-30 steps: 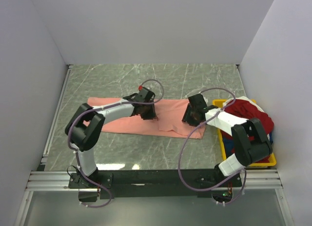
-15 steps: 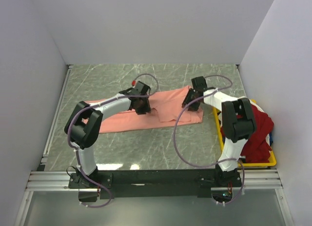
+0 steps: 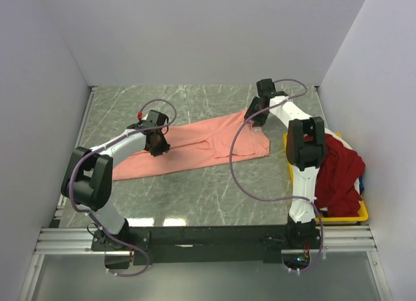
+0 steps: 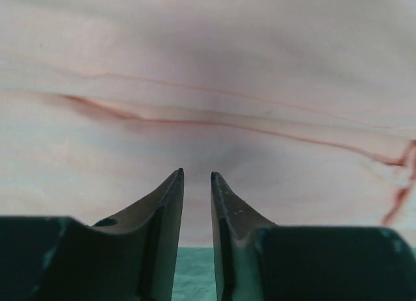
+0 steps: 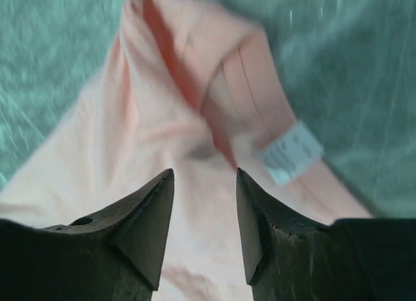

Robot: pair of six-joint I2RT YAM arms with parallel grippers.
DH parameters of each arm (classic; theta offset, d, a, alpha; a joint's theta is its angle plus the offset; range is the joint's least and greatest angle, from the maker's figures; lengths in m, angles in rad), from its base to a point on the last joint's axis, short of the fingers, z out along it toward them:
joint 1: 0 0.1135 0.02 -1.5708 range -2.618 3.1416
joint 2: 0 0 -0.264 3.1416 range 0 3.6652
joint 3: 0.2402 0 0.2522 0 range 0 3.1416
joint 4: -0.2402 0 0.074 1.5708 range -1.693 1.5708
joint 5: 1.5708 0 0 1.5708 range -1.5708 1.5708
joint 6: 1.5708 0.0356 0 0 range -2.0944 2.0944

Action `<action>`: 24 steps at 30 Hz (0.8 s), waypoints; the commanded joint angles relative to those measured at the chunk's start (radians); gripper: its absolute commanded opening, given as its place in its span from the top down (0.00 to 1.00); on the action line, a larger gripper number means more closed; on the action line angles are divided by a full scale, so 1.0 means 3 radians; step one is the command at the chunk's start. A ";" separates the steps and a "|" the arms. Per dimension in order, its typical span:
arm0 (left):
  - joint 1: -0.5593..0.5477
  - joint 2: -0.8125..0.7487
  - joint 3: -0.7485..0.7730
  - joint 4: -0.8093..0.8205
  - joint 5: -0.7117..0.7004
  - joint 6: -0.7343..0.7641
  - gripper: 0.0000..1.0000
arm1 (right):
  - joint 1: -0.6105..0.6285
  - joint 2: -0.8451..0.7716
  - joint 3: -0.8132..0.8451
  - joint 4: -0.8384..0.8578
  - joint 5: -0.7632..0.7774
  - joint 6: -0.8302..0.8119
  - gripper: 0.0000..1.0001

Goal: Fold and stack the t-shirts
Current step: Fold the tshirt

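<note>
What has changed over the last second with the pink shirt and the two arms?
The left hand slid left along the salmon-pink t-shirt. The right hand moved farther out, and the shirt's right end went with it, so it now lies slanted. Whether either hand grips the cloth is unclear. The red t-shirt and yellow bin stayed put.

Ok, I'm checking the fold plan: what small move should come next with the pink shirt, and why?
Probably ease the left gripper and right gripper slightly apart. The salmon-pink t-shirt lies slanted between them, with a creased flap near its middle, so it looks not yet flat enough to fold.
</note>
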 commanded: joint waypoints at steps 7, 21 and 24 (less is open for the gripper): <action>-0.0116 -0.0005 -0.0416 0.0027 -0.0161 -0.0178 0.80 | 0.0462 -0.1081 -0.1274 0.0425 0.0047 0.0157 0.50; -0.0970 0.0093 -0.0559 -0.0111 0.0105 -0.0515 0.86 | 0.0447 -0.0847 -0.1393 0.0226 0.0251 0.0096 0.53; -0.1160 0.0011 -0.0636 -0.0137 0.0212 -0.0638 0.86 | 0.0365 -0.0714 -0.1255 0.0068 0.0389 -0.0006 0.53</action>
